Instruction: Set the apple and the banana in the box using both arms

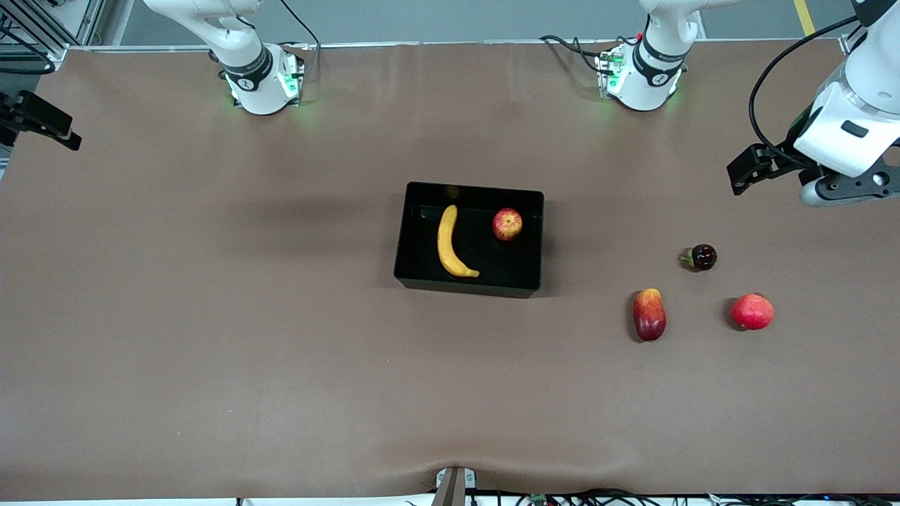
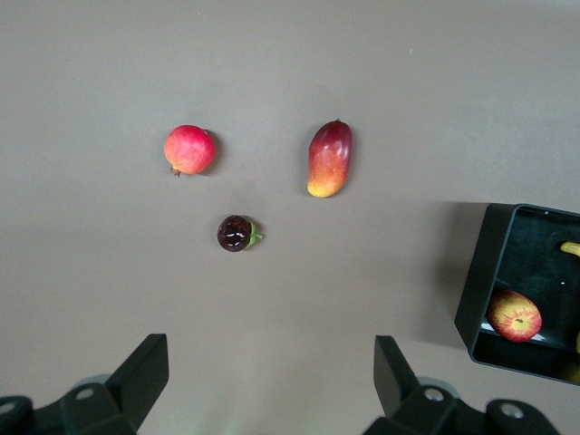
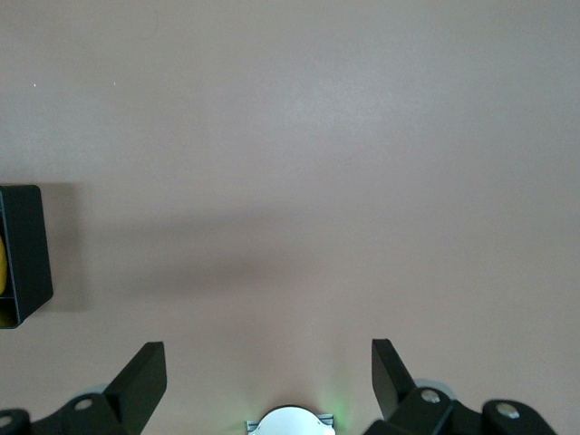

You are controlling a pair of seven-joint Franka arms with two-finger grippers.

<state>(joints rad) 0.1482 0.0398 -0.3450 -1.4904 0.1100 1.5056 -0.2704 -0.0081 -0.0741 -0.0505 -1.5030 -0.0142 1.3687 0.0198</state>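
Nearest the front camera lie three spare fruits toward my left arm's end of the table: a long red-and-yellow fruit (image 1: 649, 314), a pinkish-red round fruit (image 1: 752, 311) beside it, and a small dark fruit (image 1: 702, 257) a little farther off. None of them belongs to my job.

Next comes the box (image 1: 415, 277) at mid-table. Inside it the banana (image 1: 450, 242) lies along the side toward my right arm, and the apple (image 1: 507, 224) sits apart from it, toward my left arm's side. Both rest on the box floor, so I judge the placing done.

My left gripper (image 2: 272, 381) hangs in the air over the table at its own end, fingers spread wide and holding nothing. My right gripper (image 3: 267, 381) is likewise apart and empty, over bare table at the other end, near its base.

What could still go wrong, I think: my left arm swinging low on its way home could knock the spare fruits rolling, or a careless pass over the middle could nudge the light box and shift the apple.
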